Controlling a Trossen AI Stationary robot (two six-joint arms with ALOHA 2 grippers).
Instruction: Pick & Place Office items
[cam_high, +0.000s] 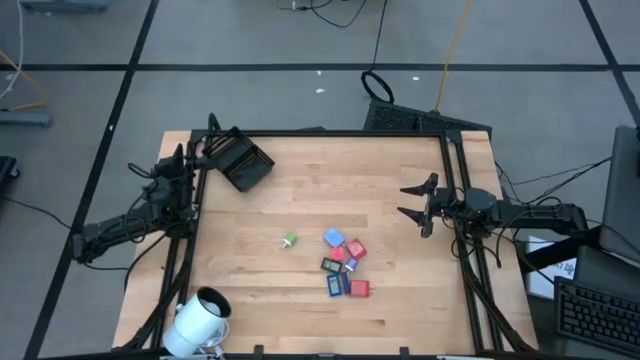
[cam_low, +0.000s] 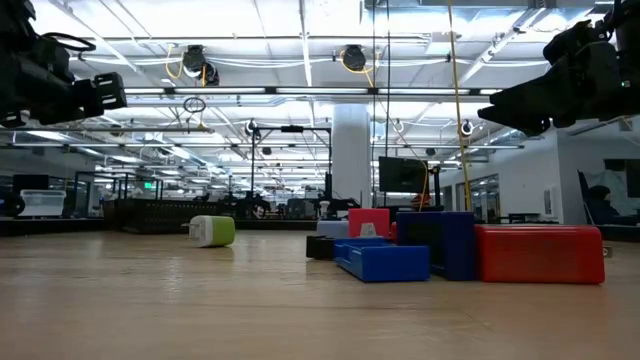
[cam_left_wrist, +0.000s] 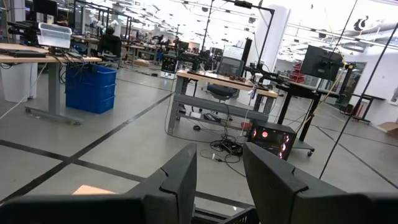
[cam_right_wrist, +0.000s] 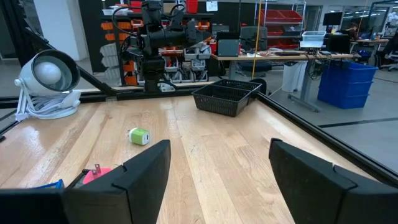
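Note:
The office items lie on the wooden table. A cluster of red, blue and dark flat pieces (cam_high: 345, 266) sits right of centre, toward the near edge, also in the low view (cam_low: 450, 250). A green-and-white bit (cam_high: 290, 240) lies on its side just left of them (cam_right_wrist: 139, 136). My right gripper (cam_high: 412, 200) hovers open at the table's right side, pointing level toward the left, its fingers (cam_right_wrist: 143, 165) empty. My left gripper (cam_left_wrist: 219, 180) stands at the far left corner with a gap between its fingers and nothing in it, aimed past the far edge.
A black compartmented tray (cam_high: 241, 160) stands at the far left corner, close to my left arm (cam_high: 165, 190). A large white cylinder (cam_high: 200, 320) lies at the near left corner. Black frame rails (cam_high: 455, 180) run along the table's sides. Bare wood spreads across the middle.

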